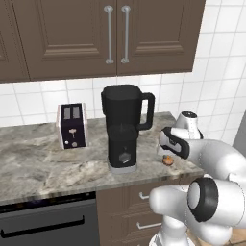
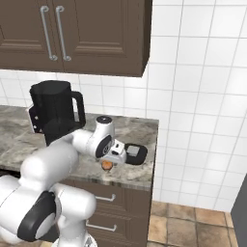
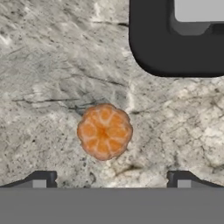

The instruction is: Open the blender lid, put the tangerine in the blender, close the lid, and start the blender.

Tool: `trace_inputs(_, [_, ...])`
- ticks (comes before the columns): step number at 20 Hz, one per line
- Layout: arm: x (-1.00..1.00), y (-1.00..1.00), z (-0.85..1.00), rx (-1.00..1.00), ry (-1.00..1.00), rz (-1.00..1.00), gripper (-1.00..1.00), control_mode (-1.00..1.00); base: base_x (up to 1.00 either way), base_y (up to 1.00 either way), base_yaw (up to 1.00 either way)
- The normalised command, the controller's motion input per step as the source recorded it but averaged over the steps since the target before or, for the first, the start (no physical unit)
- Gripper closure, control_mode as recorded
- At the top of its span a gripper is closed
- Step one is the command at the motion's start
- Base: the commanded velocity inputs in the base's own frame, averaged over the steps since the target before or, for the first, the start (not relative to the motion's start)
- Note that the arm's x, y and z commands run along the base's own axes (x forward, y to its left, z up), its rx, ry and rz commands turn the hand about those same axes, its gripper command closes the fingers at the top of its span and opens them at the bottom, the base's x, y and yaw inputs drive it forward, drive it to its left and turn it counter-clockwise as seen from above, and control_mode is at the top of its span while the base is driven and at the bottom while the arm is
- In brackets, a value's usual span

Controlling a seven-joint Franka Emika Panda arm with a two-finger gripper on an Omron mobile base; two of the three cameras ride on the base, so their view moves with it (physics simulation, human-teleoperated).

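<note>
Bare counter (image 3: 52, 65) around tangerine (image 3: 104, 131); lid (image 3: 175, 48) near.

Tangerine (image 3: 104, 131) — on counter (image 3: 52, 65), beside lid (image 3: 166, 48)

On the tabletop (image 1: 43, 163) I count one blender (image 1: 122, 126), one toaster (image 1: 72, 126) with two slots, one tangerine (image 3: 104, 131) and one black blender lid (image 2: 135, 155) lying flat. Above hang two cupboard doors (image 1: 115, 33), each with one handle. The robot has one arm with two fingers (image 3: 41, 179).
</note>
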Motion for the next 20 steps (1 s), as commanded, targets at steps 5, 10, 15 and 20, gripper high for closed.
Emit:
trace_inputs(5, [0.19,0.12,-0.14,0.0,0.11,0.01,-1.0,-1.0,0.0,0.0,0.0])
trace_inputs(10, [0.29,0.04,-0.14,0.0,0.08,0.0,-1.0,-1.0,0.0,0.0,0.0])
trace_inputs(15, [0.05,0.0,-0.21,0.0,0.05,0.0,-1.0,-1.0,0.0,0.0,0.0])
trace_inputs(20, [0.0,0.0,-0.33,0.0,0.05,0.0,-1.0,-1.0,0.0,0.0,0.0])
